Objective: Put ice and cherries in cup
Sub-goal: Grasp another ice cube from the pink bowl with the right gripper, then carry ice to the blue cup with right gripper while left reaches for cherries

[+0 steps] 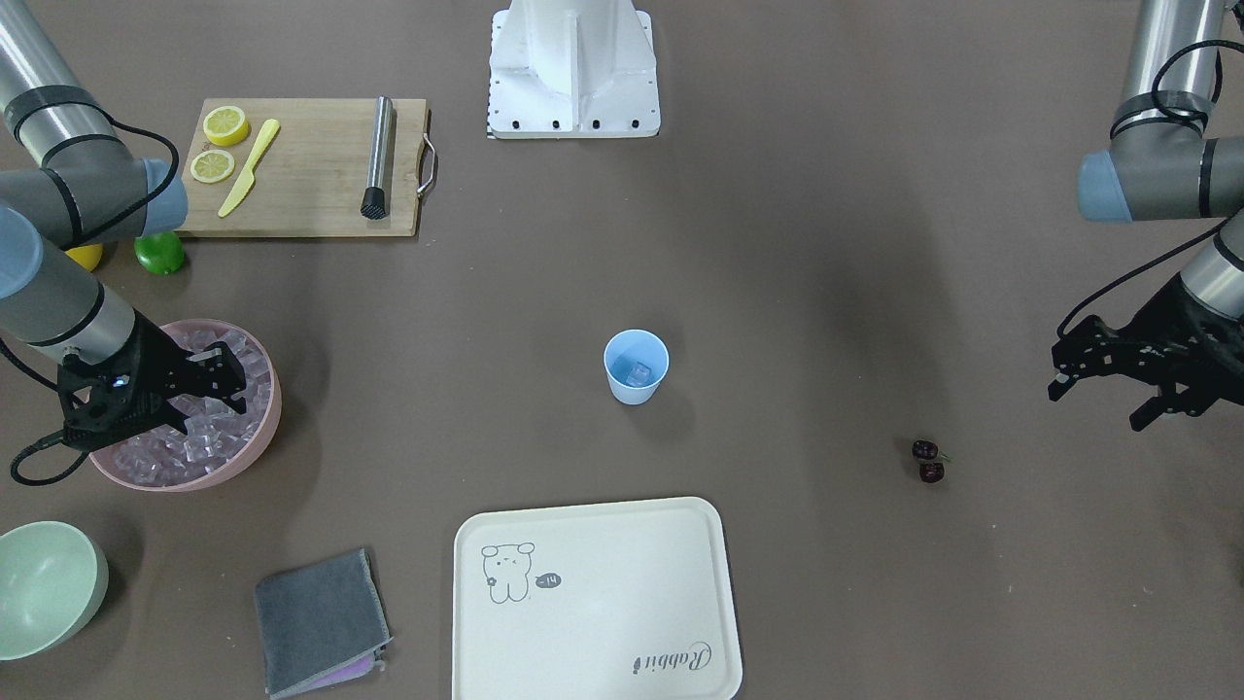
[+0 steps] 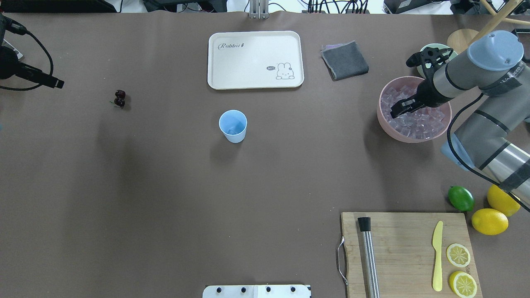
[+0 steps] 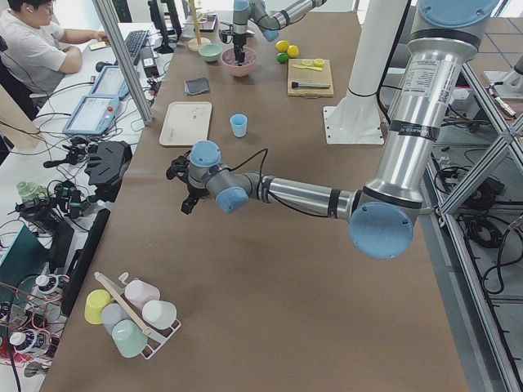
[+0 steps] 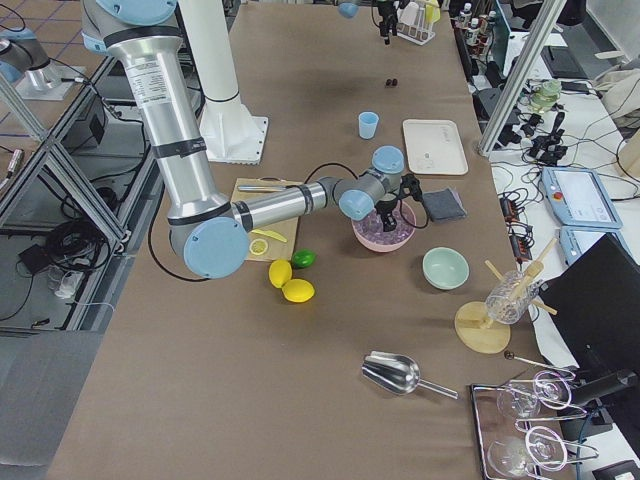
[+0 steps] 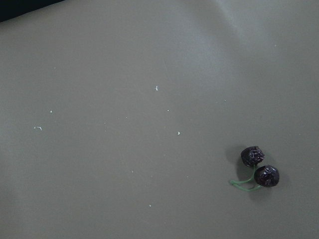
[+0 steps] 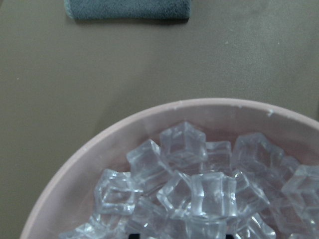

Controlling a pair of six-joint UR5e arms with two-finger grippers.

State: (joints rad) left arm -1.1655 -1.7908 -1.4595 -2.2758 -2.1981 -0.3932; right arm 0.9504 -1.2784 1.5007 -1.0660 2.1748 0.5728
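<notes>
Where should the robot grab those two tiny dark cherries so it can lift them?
Probably the round fruits, from straight above. The cherries lie side by side and touching on the table, so one pinch can span both. Their green stems lie flat and look too thin to pinch.

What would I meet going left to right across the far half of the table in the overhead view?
cherries → cup → grey cloth → pink bowl full of ice. The tray spans the cup's position, so it is left out.
</notes>
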